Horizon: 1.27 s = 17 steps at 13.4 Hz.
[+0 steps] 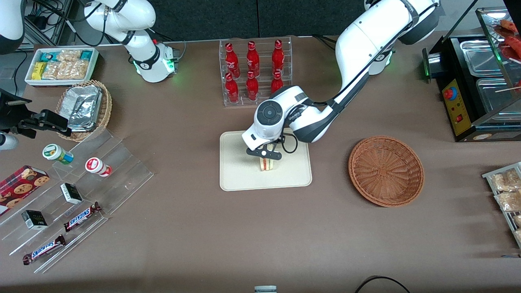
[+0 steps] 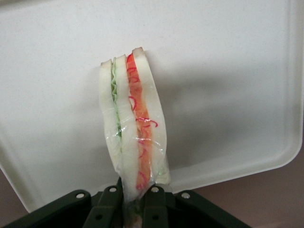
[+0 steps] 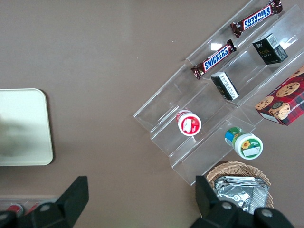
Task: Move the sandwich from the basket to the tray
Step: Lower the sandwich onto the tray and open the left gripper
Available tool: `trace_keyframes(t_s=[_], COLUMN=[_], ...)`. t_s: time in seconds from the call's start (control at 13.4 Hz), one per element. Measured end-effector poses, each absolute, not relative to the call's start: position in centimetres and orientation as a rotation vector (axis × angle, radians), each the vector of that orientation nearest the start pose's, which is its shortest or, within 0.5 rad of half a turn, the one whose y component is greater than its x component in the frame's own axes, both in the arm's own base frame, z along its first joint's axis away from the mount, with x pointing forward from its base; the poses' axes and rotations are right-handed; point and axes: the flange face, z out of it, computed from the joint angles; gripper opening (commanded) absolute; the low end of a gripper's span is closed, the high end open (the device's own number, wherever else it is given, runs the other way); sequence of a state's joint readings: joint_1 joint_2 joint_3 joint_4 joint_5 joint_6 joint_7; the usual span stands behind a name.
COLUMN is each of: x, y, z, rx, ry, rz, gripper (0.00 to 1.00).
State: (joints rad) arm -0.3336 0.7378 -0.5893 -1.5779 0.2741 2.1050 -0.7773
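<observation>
Claw (image 2: 135, 199) grips sandwich (image 2: 133, 128) (its top end hidden) over tray (image 2: 228, 85).

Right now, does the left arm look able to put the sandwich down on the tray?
Probably yes. The gripper is shut on the sandwich directly above the tray, whose surface under it is bare. The basket is empty, beside the tray toward the working arm's end, so nothing stands in the way.

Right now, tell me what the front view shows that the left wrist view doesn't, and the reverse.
Only the front view shows the empty basket, the red bottles and the arm above the tray. Only the left wrist view shows the gripper shut on the sandwich's edge and its clear wrapping. Both show the sandwich over the tray.
</observation>
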Motion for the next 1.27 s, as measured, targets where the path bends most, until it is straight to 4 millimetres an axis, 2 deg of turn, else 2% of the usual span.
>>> trace_keyframes(t_s=[0.37, 0.45, 0.6, 0.67, 1.27], x=[46.4, 46.4, 46.3, 46.3, 47.1], y=[-50.6, -50.6, -50.7, -50.7, -50.3], z=[24.0, 24.0, 23.9, 23.9, 24.1], rx=[-3.149, -3.149, -3.147, -3.147, -3.143], ry=[0.287, 0.287, 0.292, 0.294, 0.284], rz=[0.285, 0.286, 0.283, 0.282, 0.253], gripper=[0.00, 0.12, 0.97, 1.00, 1.00])
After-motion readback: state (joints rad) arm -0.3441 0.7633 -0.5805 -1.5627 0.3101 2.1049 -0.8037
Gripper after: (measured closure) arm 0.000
